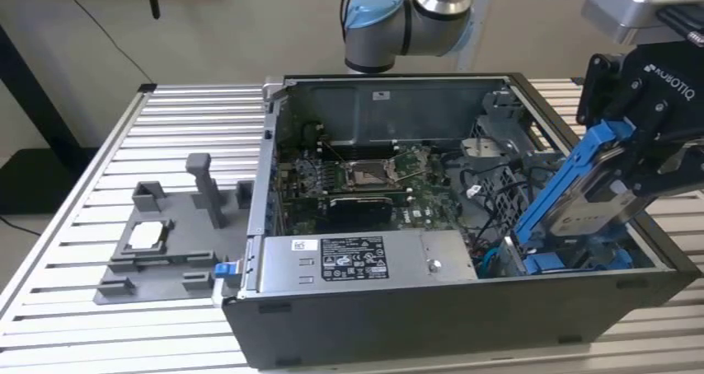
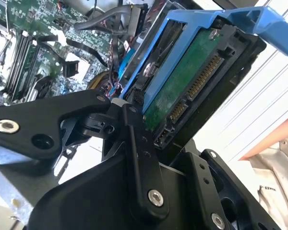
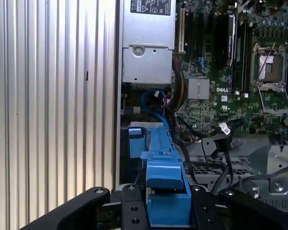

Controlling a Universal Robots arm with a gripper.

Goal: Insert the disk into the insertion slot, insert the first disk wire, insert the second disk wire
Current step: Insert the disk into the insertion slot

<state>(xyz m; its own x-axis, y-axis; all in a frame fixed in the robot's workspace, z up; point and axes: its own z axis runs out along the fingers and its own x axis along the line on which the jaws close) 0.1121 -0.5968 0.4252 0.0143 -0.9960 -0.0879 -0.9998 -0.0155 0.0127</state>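
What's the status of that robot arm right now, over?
Status: gripper shut on the disk, held tilted over the case. Lower end near the insertion slot, not seated. Loose black cables close beside.

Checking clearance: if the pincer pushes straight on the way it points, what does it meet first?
Probably the grey sheet-metal drive cage with blue fittings, met by the held blue-framed silver hard drive; depth unclear.

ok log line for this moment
tool: shut on disk | disk: tilted, above case | seated: no
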